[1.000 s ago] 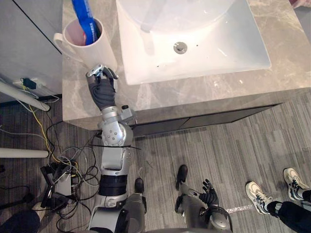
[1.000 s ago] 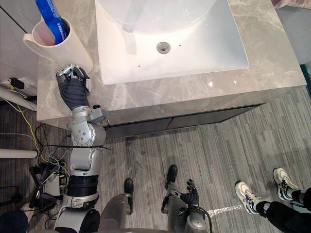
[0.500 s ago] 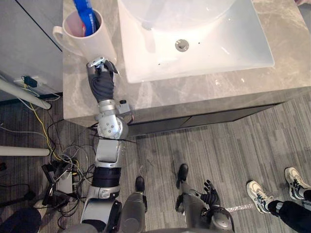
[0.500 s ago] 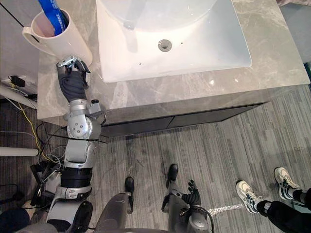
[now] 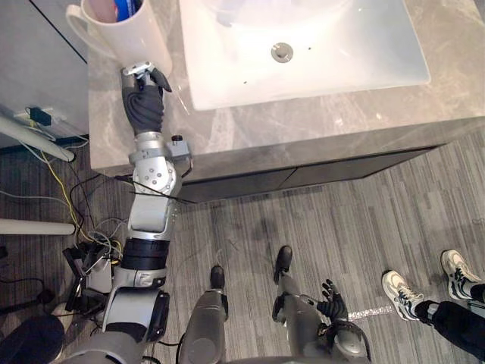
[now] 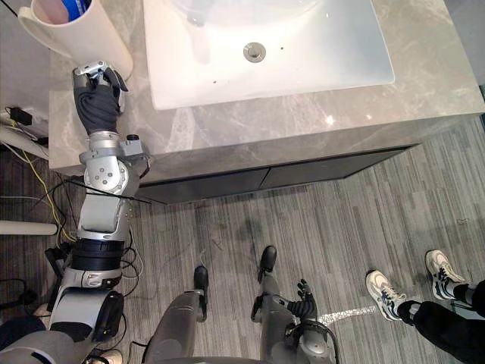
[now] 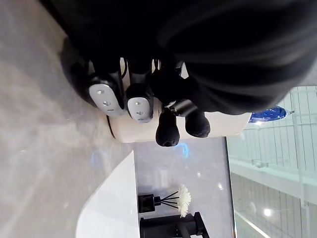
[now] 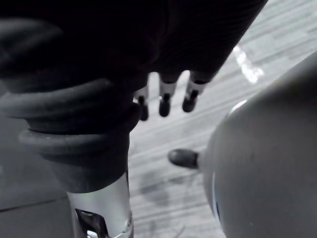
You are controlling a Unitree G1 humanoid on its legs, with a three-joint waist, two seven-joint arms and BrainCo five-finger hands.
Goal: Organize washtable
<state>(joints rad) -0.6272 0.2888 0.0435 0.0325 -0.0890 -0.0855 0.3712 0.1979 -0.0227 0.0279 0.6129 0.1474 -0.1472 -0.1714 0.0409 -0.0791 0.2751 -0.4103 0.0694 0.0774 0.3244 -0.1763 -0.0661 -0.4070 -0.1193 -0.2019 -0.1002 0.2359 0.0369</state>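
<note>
A tall white mug (image 5: 125, 34) with a blue tube (image 5: 125, 7) in it stands at the far left of the grey stone countertop (image 5: 303, 129), beside the white sink (image 5: 364, 45). My left hand (image 5: 144, 91) lies on the counter just in front of the mug. Its fingers (image 7: 138, 101) are curled, with the knuckles against the mug's base (image 7: 223, 130), and they hold nothing. My right hand (image 5: 331, 303) hangs low over the floor with relaxed fingers (image 8: 166, 99).
The counter's front edge runs just behind my left wrist, with dark drawer fronts (image 5: 303, 178) under it. A person's shoes (image 5: 398, 292) stand on the floor at the right. A dark reed diffuser (image 7: 148, 201) stands further back.
My left hand has slid forward and to the left along the counter, and the mug has shifted with it away from the sink. The camera has also moved. The right hand has moved slightly.
</note>
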